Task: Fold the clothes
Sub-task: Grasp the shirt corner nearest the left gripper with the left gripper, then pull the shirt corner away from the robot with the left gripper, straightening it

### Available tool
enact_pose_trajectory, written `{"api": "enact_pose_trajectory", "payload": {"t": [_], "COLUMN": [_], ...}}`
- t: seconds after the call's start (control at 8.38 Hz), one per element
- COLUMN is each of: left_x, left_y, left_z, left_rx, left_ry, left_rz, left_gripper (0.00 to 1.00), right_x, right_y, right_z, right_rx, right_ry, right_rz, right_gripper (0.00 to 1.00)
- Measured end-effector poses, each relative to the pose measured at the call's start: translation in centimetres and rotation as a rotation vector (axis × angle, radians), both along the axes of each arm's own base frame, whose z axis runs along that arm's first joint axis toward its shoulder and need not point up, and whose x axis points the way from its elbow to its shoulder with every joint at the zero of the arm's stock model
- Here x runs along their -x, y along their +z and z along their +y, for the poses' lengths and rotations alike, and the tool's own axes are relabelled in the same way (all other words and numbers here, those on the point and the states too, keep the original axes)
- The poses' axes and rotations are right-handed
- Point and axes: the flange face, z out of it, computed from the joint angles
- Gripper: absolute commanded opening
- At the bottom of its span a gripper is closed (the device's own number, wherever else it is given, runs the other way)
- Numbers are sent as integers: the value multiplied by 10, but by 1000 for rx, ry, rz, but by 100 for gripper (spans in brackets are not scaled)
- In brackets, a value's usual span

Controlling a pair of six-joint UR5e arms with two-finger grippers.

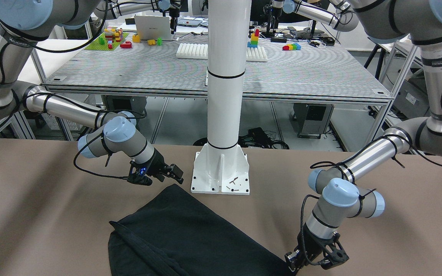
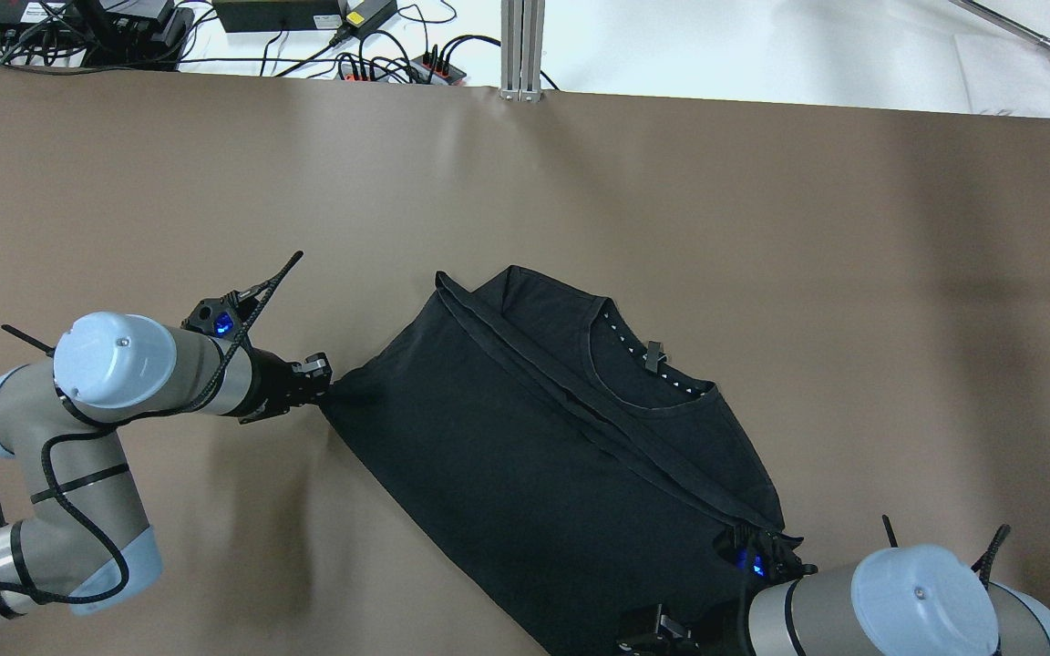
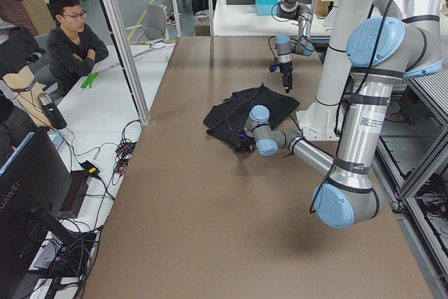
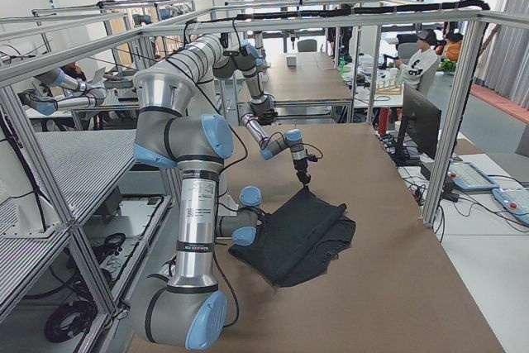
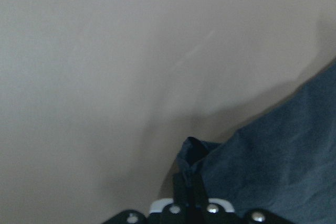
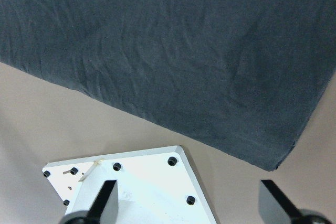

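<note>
While the black T-shirt (image 2: 534,456) lies partly folded on the brown counter (image 2: 762,228), near the white post base (image 1: 221,172), the left hand (image 2: 320,378) is clamped on one corner. The right hand (image 1: 175,175) hovers just beside another corner, next to the post base, its fingers spread apart.

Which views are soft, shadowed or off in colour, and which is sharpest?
Left wrist view: soft throughout, and the black garment reads bluish. Overhead view: evenly lit, but arm shadows darken the table beside the left arm. Right wrist view: sharpest, fabric creases clear, same blue cast.
</note>
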Motion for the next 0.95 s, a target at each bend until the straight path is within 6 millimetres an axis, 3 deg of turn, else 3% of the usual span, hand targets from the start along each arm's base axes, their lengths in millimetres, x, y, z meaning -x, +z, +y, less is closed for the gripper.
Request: {"api": "enact_pose_trajectory", "payload": {"t": [0.12,0.24,0.36,0.6,0.72,0.84,0.95], "left_x": [13,18,10,-25,-45,-62,-72], "left_y": [1,-2,-15,-73,-103,-129,-140], "left_z": [-20,-55,-107,-214,-254,-284,-299], "left_rx": [-53,-94,-116,-120,-113,-109,-109], "left_ry": [-4,-20,-45,-94,-116,-137,-151], "left_rz": [-25,-51,-75,-109,-135,-160,-176], "left_gripper": [0,0,0,0,0,11,94], "right_x": [0,-2,-3,-1,1,3,5], "right_y": [0,-1,-4,-13,-22,-32,-38], "right_z": [-1,-3,-6,-11,-14,-18,-23], "right_rx": [-2,-6,-13,-34,-46,-62,-83], "right_ry": [5,16,34,76,98,133,188], "right_rz": [-1,-5,-10,-30,-47,-64,-73], "right_gripper": [95,94,94,94,95,94,94]}}
